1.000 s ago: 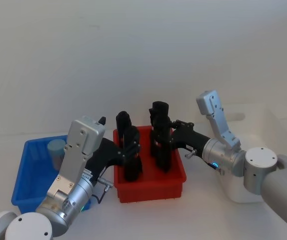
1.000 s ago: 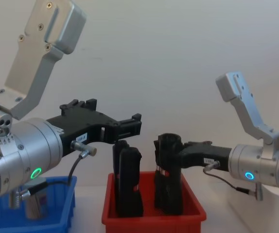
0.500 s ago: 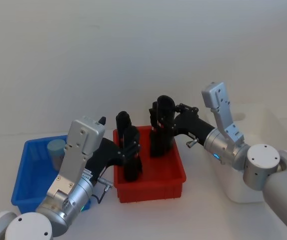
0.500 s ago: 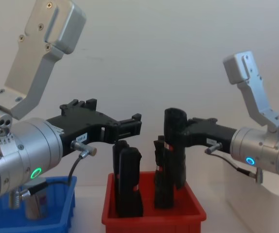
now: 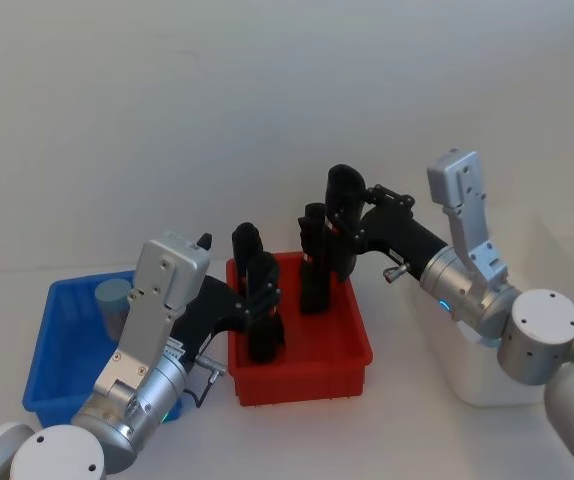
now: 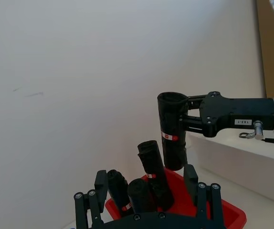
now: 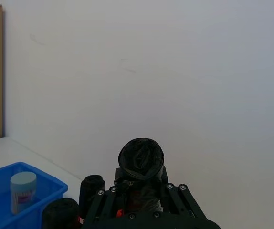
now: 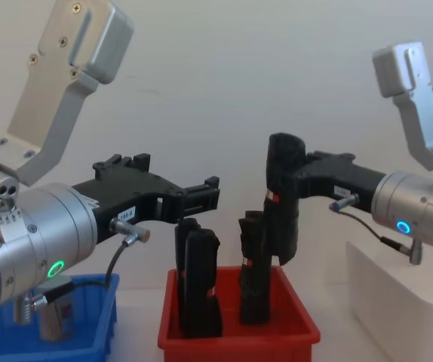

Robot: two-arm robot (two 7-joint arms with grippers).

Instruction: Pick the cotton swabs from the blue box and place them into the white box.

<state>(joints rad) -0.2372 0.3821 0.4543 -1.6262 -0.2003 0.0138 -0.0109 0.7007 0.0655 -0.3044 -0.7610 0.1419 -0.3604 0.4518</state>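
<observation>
At lower left of the head view the blue box [image 5: 55,350] sits on the white surface [image 5: 397,440], and one jar of cotton swabs [image 5: 114,305] stands upright in its far corner, pale lid up. The right wrist view shows the same jar [image 7: 22,191] alone in the blue bin. The white box [image 5: 512,345] lies at the right edge of the head view, partly behind the right arm.

The right gripper [image 5: 345,228] is up over the middle of the frame, its fingers pinching a tall black object [image 8: 283,197] that hangs clear above the red bin [image 5: 302,365]; this is not one of the task's things. Three more black objects stand in the red bin beneath it.

The left gripper [image 8: 201,197] hangs in front of the red bin, right of the blue box, with its fingers [image 6: 190,175] spread and nothing between them.

The jar looks light and rigid, a clear plastic cylinder with smooth walls that could slip under a loose pinch and might crack or pop its lid under a hard one. The sticks inside would likely spill if it tips with the lid loose. My judgement is that the best hold is across the body just below the lid, fingers on opposite sides, jar kept upright. The box wall close behind it leaves little room on that side.
</observation>
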